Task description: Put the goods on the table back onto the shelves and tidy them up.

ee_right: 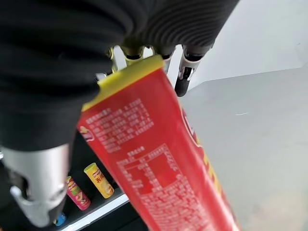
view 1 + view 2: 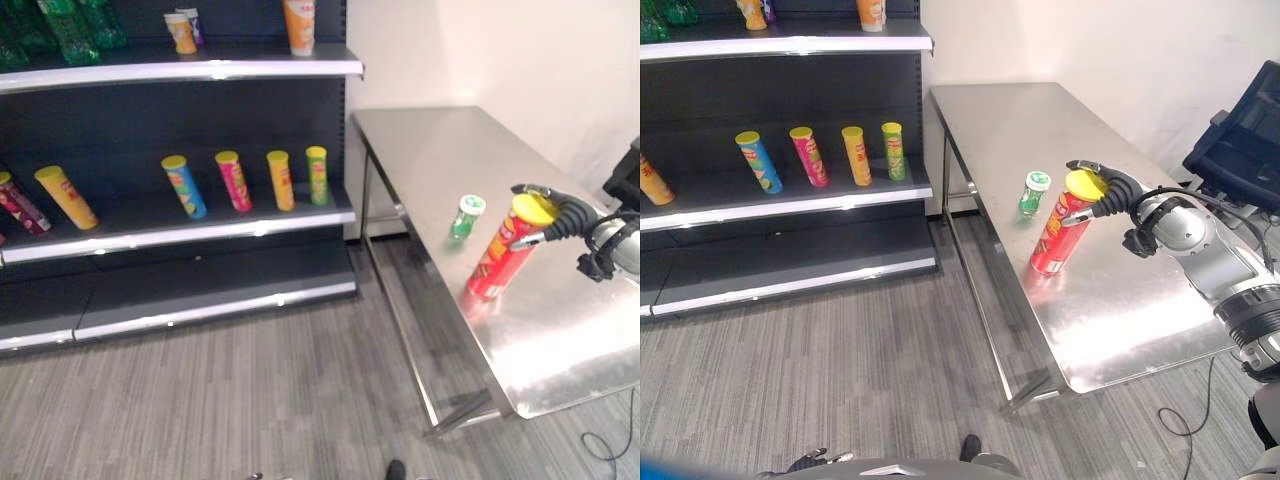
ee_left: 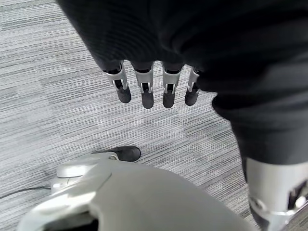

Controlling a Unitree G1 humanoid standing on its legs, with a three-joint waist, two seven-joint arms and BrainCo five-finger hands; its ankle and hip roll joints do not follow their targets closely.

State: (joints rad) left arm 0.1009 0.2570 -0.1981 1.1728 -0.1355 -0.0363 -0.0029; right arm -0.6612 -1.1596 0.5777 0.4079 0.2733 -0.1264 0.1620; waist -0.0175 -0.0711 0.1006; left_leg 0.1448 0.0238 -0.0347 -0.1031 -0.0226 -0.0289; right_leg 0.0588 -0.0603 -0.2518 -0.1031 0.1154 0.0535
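On the steel table [image 2: 440, 150], from the eye views, I see the red can [image 2: 503, 250] standing upright, yellow lid up toward my right hand [image 2: 560, 218]. Right wrist view: fingers [image 1: 182, 77] curl around its top. Left wrist view: left hand [image 3: 144, 89] hangs relaxed over carpet.

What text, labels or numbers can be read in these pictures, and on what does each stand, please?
Red tube: dense white print, too blurred to read.
Small green tub: label too small to read.
Shelf tubes: labels too small to read.
Nothing legible elsewhere.
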